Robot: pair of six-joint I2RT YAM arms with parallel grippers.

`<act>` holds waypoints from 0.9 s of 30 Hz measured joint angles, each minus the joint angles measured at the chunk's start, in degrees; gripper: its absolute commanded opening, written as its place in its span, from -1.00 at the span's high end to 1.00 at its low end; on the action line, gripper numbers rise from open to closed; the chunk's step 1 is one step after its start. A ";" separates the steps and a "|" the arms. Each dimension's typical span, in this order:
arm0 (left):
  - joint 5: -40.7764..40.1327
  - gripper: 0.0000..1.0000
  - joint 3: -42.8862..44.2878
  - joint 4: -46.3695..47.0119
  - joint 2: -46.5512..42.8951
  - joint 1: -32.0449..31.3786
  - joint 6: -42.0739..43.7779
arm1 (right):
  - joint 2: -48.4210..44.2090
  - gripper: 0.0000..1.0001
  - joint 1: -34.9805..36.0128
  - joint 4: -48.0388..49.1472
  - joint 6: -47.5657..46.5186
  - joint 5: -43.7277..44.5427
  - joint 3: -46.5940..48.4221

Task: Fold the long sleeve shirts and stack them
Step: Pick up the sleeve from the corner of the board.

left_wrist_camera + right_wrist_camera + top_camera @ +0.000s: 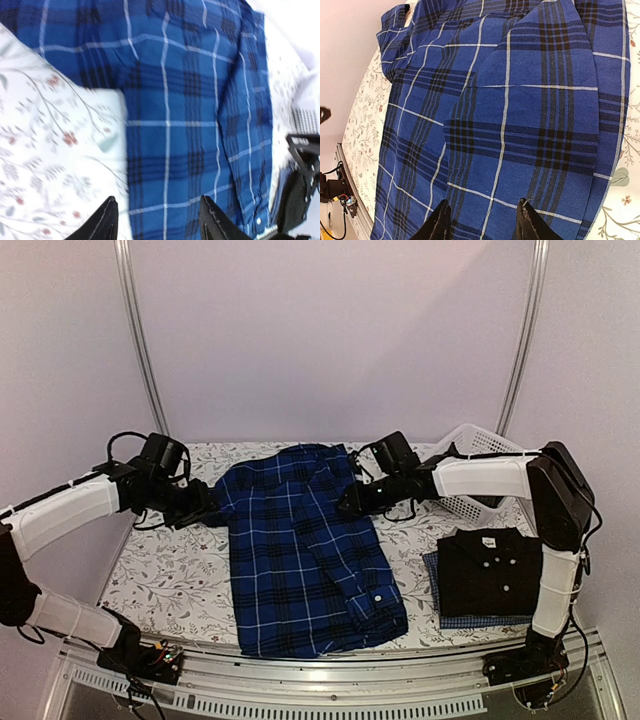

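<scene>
Top external, black shirt (pixel 500 580), collar label (pixel 489 538) unreadable, left pincer (pixel 160 220), right pincer (pixel 482 222), both parted above plaid shirt (pixel 300 560)

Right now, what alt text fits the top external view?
A dark blue plaid shirt lies partly folded on a floral cloth, with the left arm and right arm reaching to its two sides. At right, a folded black shirt sits on a blue check shirt, a white basket behind them.

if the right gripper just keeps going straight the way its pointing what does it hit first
Most likely the dark blue plaid shirt: the right gripper points at it, and the cloth fills the wrist view just ahead of its fingertips. Depth is unclear; it may already touch the fabric.
</scene>
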 measured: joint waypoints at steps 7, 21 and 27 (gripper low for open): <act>-5.81 -0.12 5.51 4.83 9.16 16.85 4.96 | -4.55 -0.02 0.00 0.35 -0.50 -0.26 -3.15; -5.68 -0.22 19.82 13.79 35.93 32.50 5.31 | -16.70 -0.50 0.59 1.68 -3.06 -0.35 -9.99; -5.84 -0.28 29.05 13.97 45.99 35.65 4.20 | -24.02 -0.60 1.07 3.41 -3.74 0.68 -13.99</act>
